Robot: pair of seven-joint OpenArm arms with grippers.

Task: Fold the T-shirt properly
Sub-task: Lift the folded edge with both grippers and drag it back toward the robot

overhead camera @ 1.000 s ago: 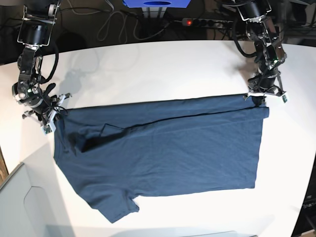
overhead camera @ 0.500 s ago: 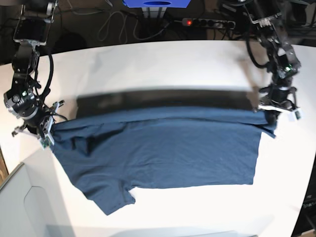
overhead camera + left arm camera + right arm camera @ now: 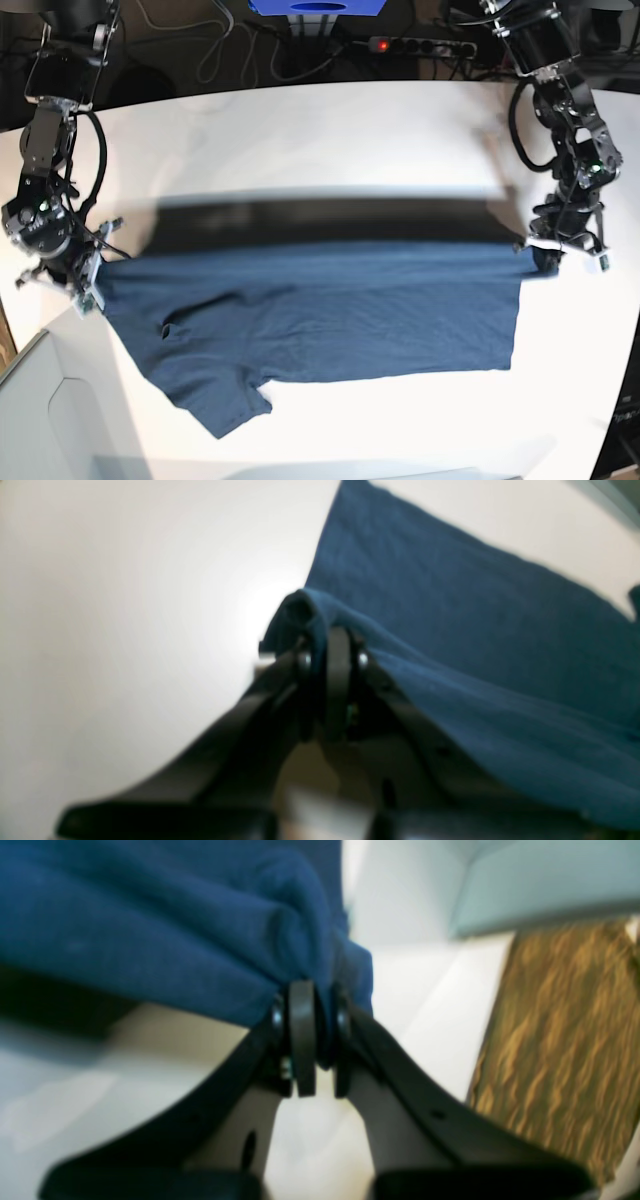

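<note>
T-shirt (image 3: pixel 330 320) cloth, dark navy, stretches across the middle of the white table (image 3: pixel 330 140) in the base view, its upper edge raised off the surface and pulled taut between the two arms. A blurred dark shadow band runs along the table just behind that raised edge. Below the edge the cloth slopes down and lies on the table, with one short sleeve (image 3: pixel 235 405) sticking out at the lower left of that view.

The left gripper (image 3: pixel 548 252), on the base view's right, is pinched tight on the upper corner of the shirt; in its wrist view the closed jaws bite a small bunched fold of blue cloth (image 3: pixel 305 612), and the fabric spreads away to the right over the pale tabletop.

The right gripper (image 3: pixel 88 282), on the base view's left, clamps the opposite upper corner. Its wrist view shows the jaws pressed together on a thick bunched roll of cloth (image 3: pixel 295 925), with a wood-grain surface (image 3: pixel 560 1040) off to the right.
</note>
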